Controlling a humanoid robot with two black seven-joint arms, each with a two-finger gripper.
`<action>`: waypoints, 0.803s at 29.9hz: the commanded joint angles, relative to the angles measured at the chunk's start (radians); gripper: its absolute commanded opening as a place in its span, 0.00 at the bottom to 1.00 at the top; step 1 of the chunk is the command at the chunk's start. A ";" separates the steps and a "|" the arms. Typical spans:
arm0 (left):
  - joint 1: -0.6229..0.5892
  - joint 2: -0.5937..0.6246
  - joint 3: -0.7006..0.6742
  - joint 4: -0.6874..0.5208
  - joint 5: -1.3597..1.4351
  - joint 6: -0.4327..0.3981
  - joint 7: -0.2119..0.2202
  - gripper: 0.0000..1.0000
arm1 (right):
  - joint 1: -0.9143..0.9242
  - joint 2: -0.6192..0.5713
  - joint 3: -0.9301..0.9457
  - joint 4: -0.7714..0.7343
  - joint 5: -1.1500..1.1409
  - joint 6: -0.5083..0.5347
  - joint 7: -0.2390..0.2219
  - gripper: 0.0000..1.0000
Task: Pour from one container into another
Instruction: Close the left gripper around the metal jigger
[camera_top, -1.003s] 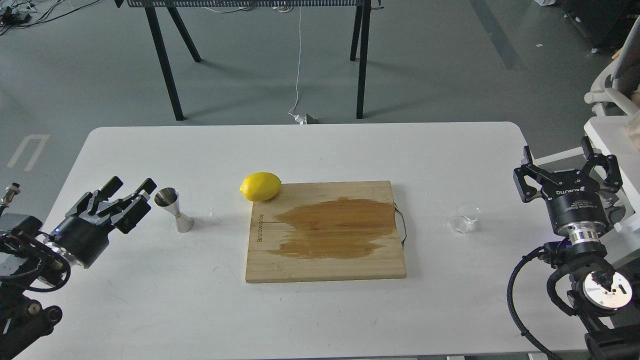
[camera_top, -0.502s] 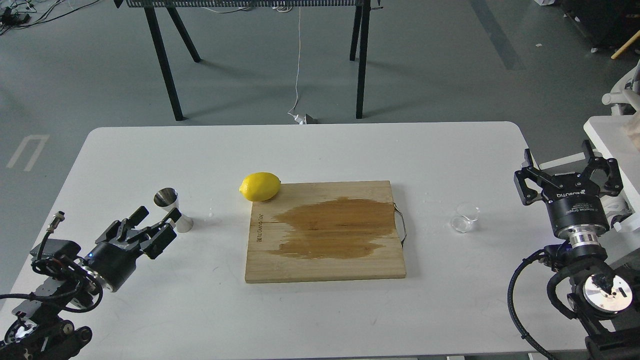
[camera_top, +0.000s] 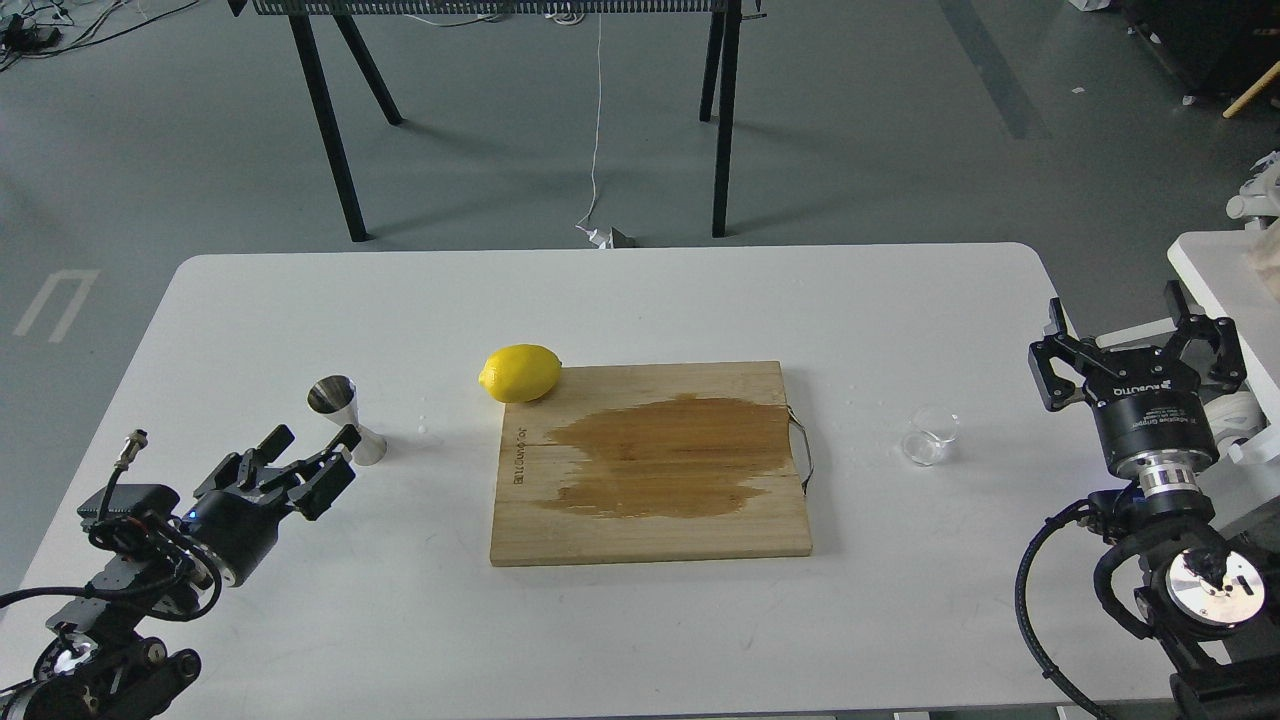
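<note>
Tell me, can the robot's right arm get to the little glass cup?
Probably yes. The glass cup stands alone on the white table, and the right gripper is open just beside it, with bare table between them. The cutting board lies on the cup's other side, out of the way.

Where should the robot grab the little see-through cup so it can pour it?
Probably around the round side wall of the glass cup, coming in from its right, where the open right hand waits. It stands upright, so a side grip leaves the thin rim free for pouring.
</note>
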 joint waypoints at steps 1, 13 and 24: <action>-0.015 -0.005 0.018 0.019 -0.005 0.000 0.000 0.99 | 0.000 0.001 0.000 0.000 0.000 0.000 0.000 0.98; -0.084 -0.076 0.044 0.117 -0.008 -0.013 0.000 0.99 | -0.003 -0.001 0.000 0.000 0.000 0.000 0.000 0.98; -0.133 -0.131 0.061 0.199 -0.008 -0.027 0.000 0.98 | -0.009 -0.001 0.000 0.001 0.001 0.000 0.000 0.98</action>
